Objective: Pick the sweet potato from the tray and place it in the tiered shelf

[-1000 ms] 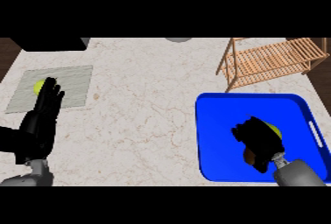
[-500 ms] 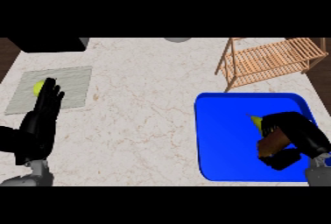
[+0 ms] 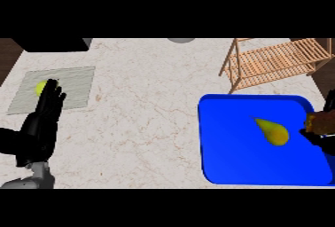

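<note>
Sweet potato (image 3: 319,123) sits at the tray's (image 3: 235,168) right edge, and the right hand (image 3: 322,142) seems curled round it. Left hand (image 3: 44,119) rests open over a grey mat (image 3: 72,84).

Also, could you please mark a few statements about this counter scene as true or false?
1. The wooden shelf stands beyond the blue tray. True.
2. A yellow pear-shaped item lies on the tray. True.
3. The left hand is curled round an object. False: its fingers are straight, over the grey mat.
4. The grey mat lies right of the tray. False: it is at the far left of the counter.
</note>
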Controlling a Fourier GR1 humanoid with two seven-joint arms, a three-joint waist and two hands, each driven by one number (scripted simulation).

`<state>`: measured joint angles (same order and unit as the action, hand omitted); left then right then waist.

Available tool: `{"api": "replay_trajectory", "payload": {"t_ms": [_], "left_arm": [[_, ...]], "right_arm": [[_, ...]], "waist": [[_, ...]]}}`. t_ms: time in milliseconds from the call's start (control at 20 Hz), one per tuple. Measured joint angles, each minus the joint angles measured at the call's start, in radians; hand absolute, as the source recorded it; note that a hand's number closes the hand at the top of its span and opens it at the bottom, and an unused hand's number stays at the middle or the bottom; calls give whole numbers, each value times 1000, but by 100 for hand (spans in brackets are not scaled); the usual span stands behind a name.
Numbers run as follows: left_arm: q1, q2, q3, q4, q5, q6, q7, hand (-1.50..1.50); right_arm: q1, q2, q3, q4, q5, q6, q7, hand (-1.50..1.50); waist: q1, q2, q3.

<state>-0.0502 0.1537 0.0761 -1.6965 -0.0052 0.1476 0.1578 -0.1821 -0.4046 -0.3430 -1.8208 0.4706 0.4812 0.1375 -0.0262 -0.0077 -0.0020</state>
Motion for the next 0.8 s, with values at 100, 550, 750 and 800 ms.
{"api": "replay_trajectory", "payload": {"t_ms": [100,550,750,800], "left_arm": [[0,6,7,3,5,-10,-7,0],[-41,-2,2,1,-9,-14,27,0],[-40,-14,-6,-3,-17,-13,30,0],[-38,-13,-7,-9,-14,-18,35,0]], "right_arm": [[-12,-29,-58,-46,-40,28,56,150],[-164,-125,-147,101,-73,-3,111,150],[-249,-138,-126,236,-37,-76,88,150],[-265,-137,-120,279,-24,-101,70,150]], "waist": [[6,2,0],[27,7,2],[33,9,2],[34,9,2]]}}
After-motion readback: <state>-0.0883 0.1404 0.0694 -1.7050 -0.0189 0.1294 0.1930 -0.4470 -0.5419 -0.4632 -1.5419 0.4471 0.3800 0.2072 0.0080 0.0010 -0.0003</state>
